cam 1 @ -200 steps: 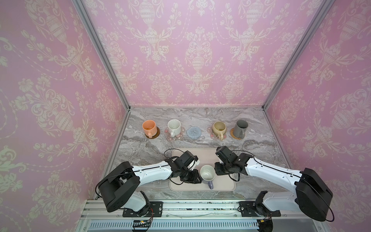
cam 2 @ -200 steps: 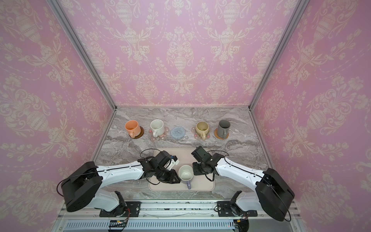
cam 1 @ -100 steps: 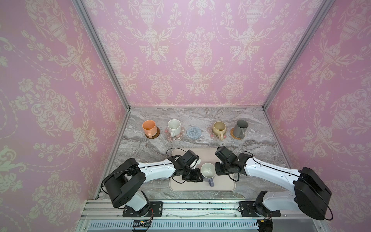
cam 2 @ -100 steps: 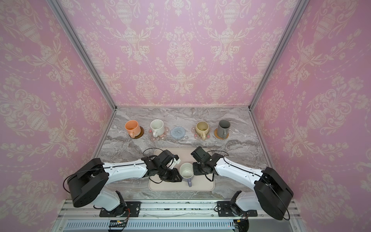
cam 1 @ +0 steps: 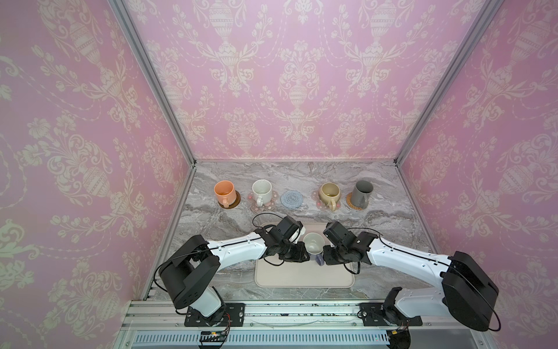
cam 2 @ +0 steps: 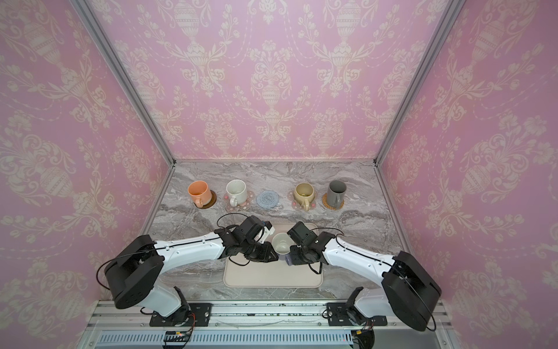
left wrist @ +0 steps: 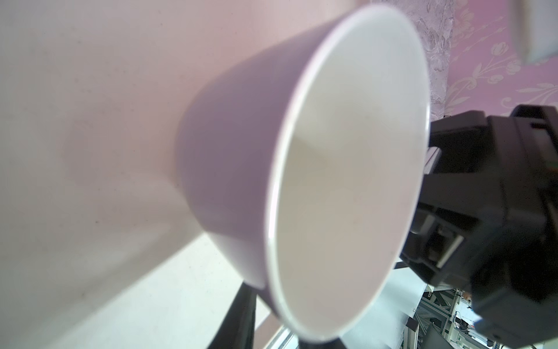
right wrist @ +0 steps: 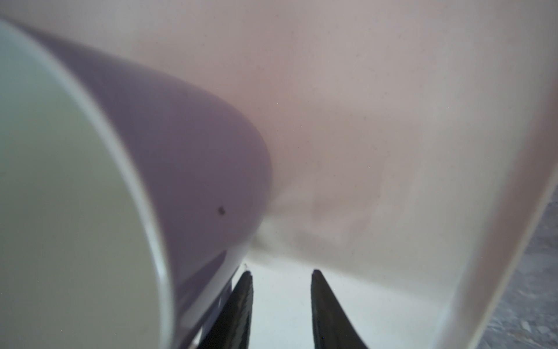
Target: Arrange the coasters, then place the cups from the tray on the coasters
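The lavender cup (cam 1: pixel 312 243) (left wrist: pixel 241 136) is over the cream tray (cam 1: pixel 302 276), white inside up. My left gripper (cam 1: pixel 303 255) is part open against its side, both fingers outside the wall. My right gripper (right wrist: pixel 280 272) stands open beside the cup's handle (cam 1: pixel 319 259), with only tray between its fingers. At the back, the orange cup (cam 1: pixel 224 192), white cup (cam 1: pixel 261 190), beige cup (cam 1: pixel 329 192) and grey cup (cam 1: pixel 362 193) each stand on a coaster. The blue crocheted coaster (cam 1: pixel 291 199) between them is bare.
The marble table (cam 1: pixel 392 241) is closed in by pink patterned walls at the back and both sides. Both arms reach in from the front rail (cam 1: pixel 287 311) and meet over the tray's far half. A black cable (cam 1: pixel 262 215) loops behind the left wrist.
My left gripper has moved right and toward the back, pushing the lavender cup. The right arm has stayed where it was.
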